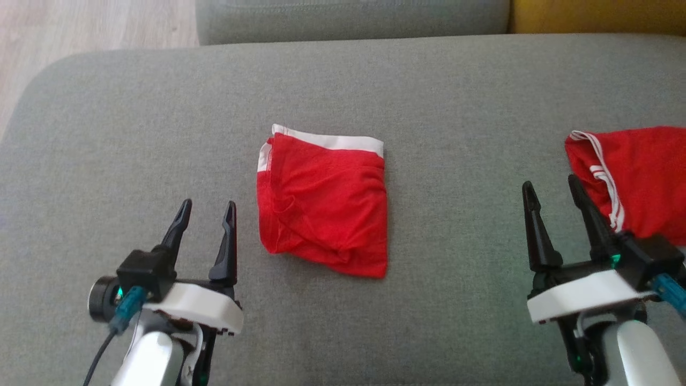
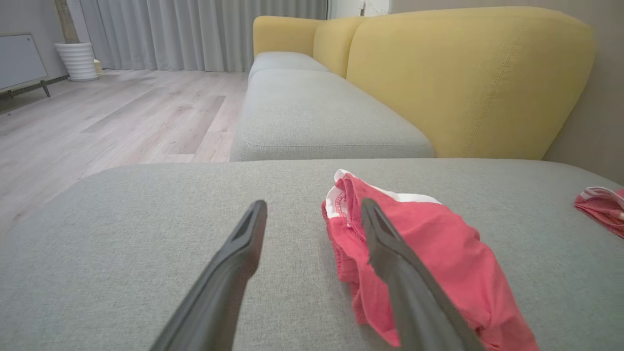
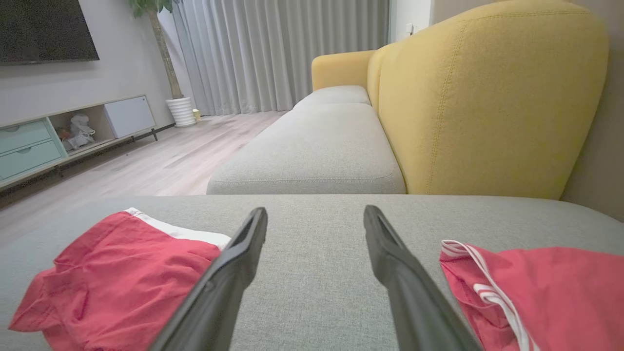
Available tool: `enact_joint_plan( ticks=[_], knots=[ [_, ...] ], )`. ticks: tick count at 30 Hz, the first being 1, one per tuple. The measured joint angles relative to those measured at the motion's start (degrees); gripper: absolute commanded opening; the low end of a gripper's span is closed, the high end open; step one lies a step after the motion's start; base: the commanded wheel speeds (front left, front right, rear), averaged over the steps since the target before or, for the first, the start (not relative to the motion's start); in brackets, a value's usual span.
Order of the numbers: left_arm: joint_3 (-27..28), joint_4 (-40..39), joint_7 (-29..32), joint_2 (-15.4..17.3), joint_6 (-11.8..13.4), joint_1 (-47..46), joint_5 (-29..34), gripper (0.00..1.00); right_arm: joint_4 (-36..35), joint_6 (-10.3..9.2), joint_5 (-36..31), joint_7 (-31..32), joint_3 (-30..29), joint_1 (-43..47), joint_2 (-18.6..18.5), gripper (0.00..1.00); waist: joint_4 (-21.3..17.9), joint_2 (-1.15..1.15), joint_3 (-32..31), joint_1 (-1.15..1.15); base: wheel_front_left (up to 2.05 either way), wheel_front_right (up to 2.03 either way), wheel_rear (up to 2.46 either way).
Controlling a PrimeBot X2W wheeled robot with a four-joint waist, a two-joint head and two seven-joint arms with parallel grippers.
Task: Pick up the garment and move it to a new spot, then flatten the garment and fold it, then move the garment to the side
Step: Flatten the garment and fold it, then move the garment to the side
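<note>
With left tool (image 1: 209, 203) and right tool (image 1: 551, 182) both open and empty, likely best to pinch folded garment (image 1: 324, 206) at opposite edges, lift level, set down clear of other red garment (image 1: 638, 177)

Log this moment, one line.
left gripper: open, empty | right gripper: open, empty | folded red shorts: centre of grey cushion | white-striped red garment: far right

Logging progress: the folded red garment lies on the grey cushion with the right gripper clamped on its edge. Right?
Not quite. The folded red garment does lie on the grey cushion, but the right gripper is open, holding nothing, clear of it, as the head view shows.
</note>
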Motion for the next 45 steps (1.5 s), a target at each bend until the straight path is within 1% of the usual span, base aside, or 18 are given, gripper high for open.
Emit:
enact_joint_plan(
  ticks=[8,21,38,45],
  knots=[
    [-0.04,-1.79,0.96,1.54,0.94,4.11,-0.01,1.0,-4.23,0.0,0.0,2.41,-0.76,5.83,0.87,1.0,-0.37,0.0,-3.17,0.0,0.0,0.0,0.0],
    [-0.12,-4.31,3.03,3.16,2.1,10.3,-0.1,1.0,-7.06,0.0,-0.85,4.48,-1.56,11.21,1.98,1.0,-0.05,0.0,-8.31,0.0,0.0,0.0,0.0],
    [-0.15,-5.31,3.77,3.58,3.52,11.3,-0.12,1.0,-7.44,0.0,-0.85,5.38,-1.56,12.6,2.04,1.0,-0.08,0.0,-8.94,0.0,0.0,0.0,0.0],
    [-0.23,-5.78,3.7,3.59,3.58,11.2,-0.12,1.0,-7.44,0.0,-0.83,5.38,-1.46,12.57,2.04,1.0,0.05,0.0,-8.73,0.0,0.0,0.0,0.0]
  ],
)
